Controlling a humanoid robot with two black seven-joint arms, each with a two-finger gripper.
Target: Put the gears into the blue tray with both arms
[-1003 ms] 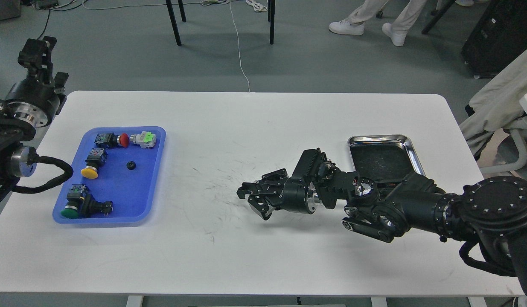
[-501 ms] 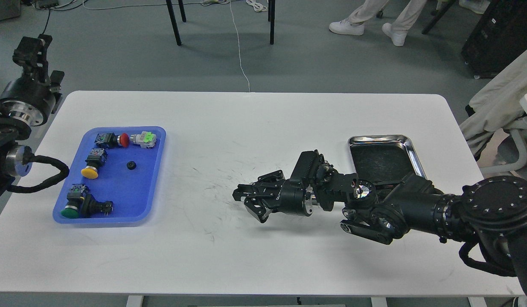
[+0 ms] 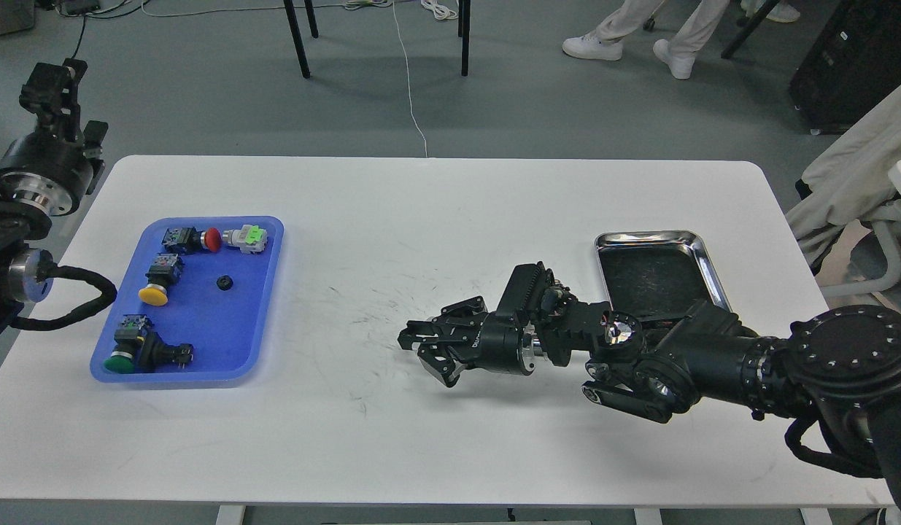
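Bright even light, soft shadows.

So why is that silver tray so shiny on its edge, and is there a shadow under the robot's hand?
Head view: the shiny steel tray has a bright rim because it mirrors the room light; its inside looks dark and dull. Head view: a soft grey shadow lies on the white table under the black right gripper. The picture is sharp, not blurry.

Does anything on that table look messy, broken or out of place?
Nothing is spilled or broken. The white table has dark scuff marks near its middle. In the blue tray, one small gear lies among much bigger push-button switches, which lie on their sides at assorted angles.
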